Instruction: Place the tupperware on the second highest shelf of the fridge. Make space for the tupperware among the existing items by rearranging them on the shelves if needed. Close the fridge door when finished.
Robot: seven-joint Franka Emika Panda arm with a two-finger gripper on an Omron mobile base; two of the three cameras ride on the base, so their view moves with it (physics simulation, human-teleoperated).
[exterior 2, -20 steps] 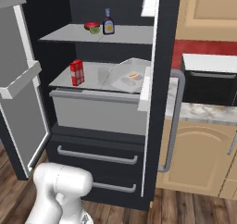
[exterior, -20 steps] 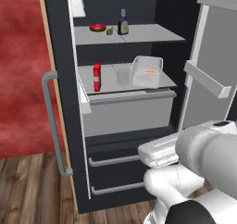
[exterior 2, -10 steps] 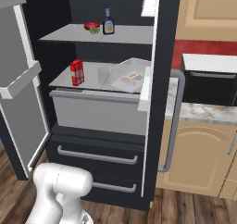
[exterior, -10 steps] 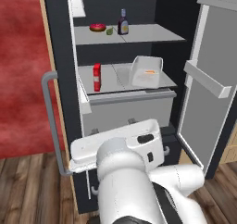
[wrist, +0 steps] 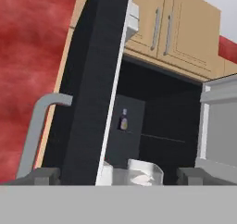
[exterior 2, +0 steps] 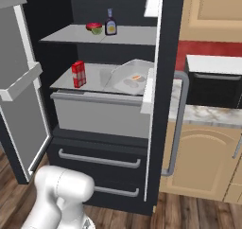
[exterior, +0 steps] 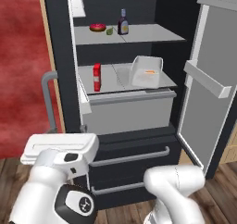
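The tupperware is seen resting on the second highest shelf of the fridge, toward its right side, tilted with its far edge raised. In the hand view the tupperware is seen low and centre, well ahead of the gripper, between the two finger tips and apart from them. The jaws are spread wide and nothing is held between them.

On the same shelf a red carton is found standing upright at the left, well apart from the tupperware. On the shelf above, a sauce bottle, a donut and a small green piece are grouped together.

In the left base view the white arm is shown low in front of the fridge drawers, and the open right door with its grey rack is seen. In the right base view the carrot inside the tupperware is shown more clearly, along with a black oven and a marbled counter beside the fridge. A white shelf is glimpsed high on the door's inner side. In the hand view wooden cabinets above the fridge and a red wall are shown, with the grey door handle at left.
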